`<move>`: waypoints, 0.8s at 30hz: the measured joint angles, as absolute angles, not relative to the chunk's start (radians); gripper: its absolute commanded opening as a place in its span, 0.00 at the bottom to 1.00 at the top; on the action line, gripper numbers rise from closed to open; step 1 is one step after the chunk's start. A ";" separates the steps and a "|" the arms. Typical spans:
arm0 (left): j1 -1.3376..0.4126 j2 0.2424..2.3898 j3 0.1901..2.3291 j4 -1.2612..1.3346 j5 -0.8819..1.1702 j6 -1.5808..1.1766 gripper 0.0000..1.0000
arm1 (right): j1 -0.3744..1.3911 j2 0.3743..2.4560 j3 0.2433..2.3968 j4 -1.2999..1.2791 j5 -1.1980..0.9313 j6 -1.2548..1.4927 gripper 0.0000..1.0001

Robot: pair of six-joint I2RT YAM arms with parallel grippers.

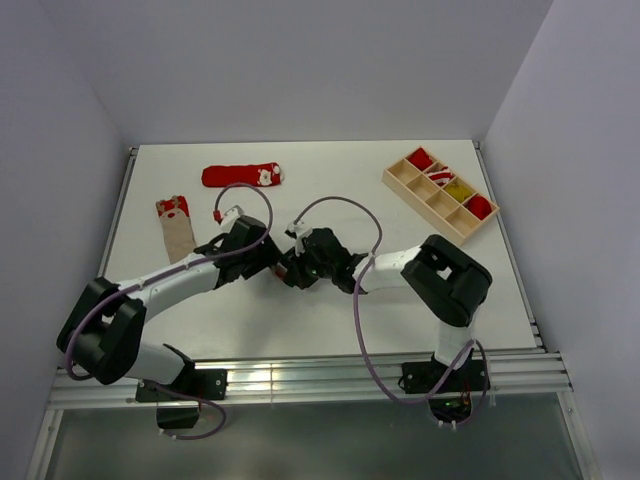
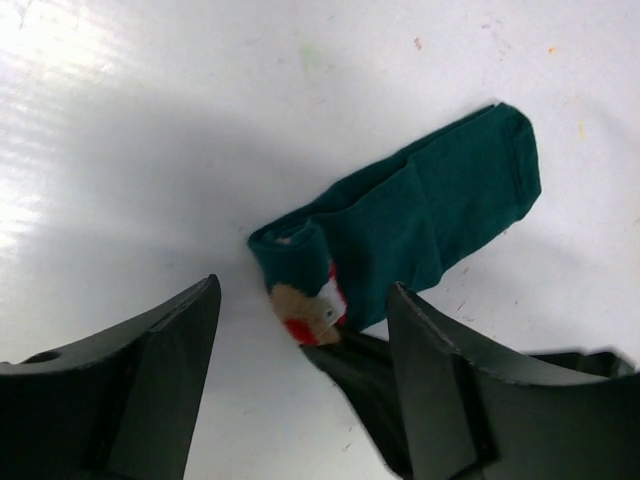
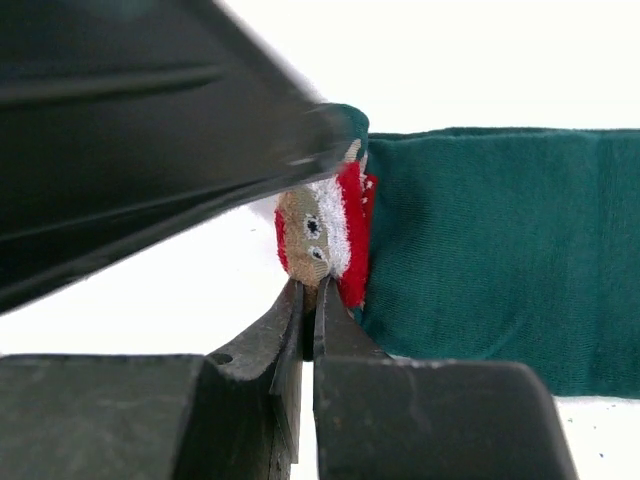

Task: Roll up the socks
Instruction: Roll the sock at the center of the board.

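Note:
A dark green sock (image 2: 430, 215) lies on the white table, rolled up at one end, where a tan, white and red face patch (image 3: 318, 228) shows. My right gripper (image 3: 308, 287) is shut, its tips pinching the rolled end at the patch. Its dark fingers (image 2: 365, 375) also show in the left wrist view. My left gripper (image 2: 303, 290) is open, with its jaws on either side of the rolled end and apart from it. One of its fingers (image 3: 150, 130) shows above the roll. In the top view both grippers (image 1: 283, 262) meet at the table's middle and hide the sock.
A red sock (image 1: 243, 176) lies flat at the back. A tan sock (image 1: 176, 225) with a red end lies at the left. A wooden divided box (image 1: 404, 180) at the back right holds several rolled socks. White walls stand round the table.

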State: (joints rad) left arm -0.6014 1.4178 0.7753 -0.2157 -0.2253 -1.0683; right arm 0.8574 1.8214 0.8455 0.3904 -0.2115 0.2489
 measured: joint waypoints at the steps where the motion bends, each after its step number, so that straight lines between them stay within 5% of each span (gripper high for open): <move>1: -0.601 1.404 0.757 -0.207 -0.226 -1.071 0.75 | 0.841 1.824 0.846 0.392 -0.246 0.265 0.00; 14: -0.601 1.283 0.574 -0.077 -0.194 -1.124 0.71 | 0.638 1.982 0.891 0.493 -0.728 0.546 0.00; 24: -0.602 1.338 0.565 0.028 -0.181 -1.147 0.68 | 0.586 2.072 0.977 0.446 -0.892 0.631 0.00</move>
State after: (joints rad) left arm -0.6018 1.3380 0.5648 0.0277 -0.1810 -1.1473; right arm 0.5858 2.0716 0.9768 0.4458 -0.8925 0.6312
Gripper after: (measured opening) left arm 0.688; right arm 0.042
